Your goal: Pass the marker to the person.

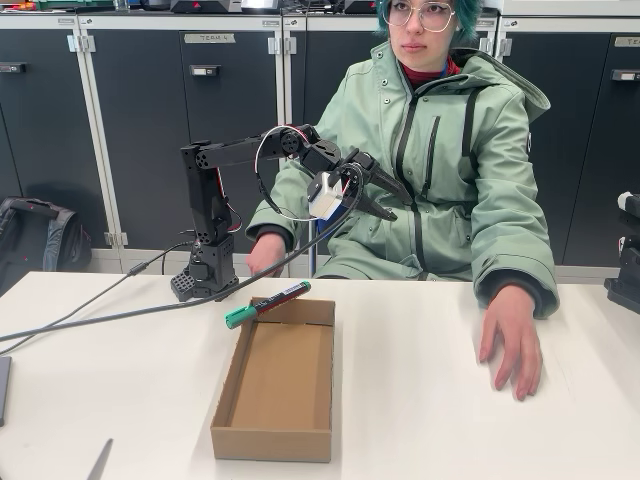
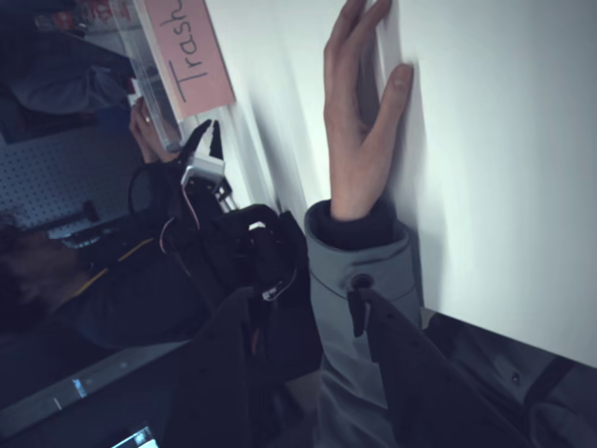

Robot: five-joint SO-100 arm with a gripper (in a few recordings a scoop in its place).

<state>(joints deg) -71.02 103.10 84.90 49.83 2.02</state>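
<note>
The marker (image 1: 267, 303) lies across the far rim of an open cardboard box (image 1: 277, 392) in the fixed view, its green cap overhanging the box's corner toward eight o'clock and its reddish end pointing to two o'clock; the dark barrel carries a white printed label. The box is a shallow, plain brown tray with matte walls, sitting on the smooth white counter (image 1: 420, 400). The black arm's base stands at the counter's far edge, at about ten o'clock from the box; its upper links reach horizontally toward three o'clock, well above the marker. The claw (image 1: 385, 200) hangs in the air in front of the person's (image 1: 440, 150) padded mint-green jacket, its dark pointed fingers (image 1: 385, 183) slightly parted and holding nothing. A grey cable trails across the counter from the arm. The person's hand (image 1: 512, 340) rests flat, fingers spread, on the counter at three o'clock from the box; the wrist view shows this hand (image 2: 359, 121) and its jacket cuff.
</note>
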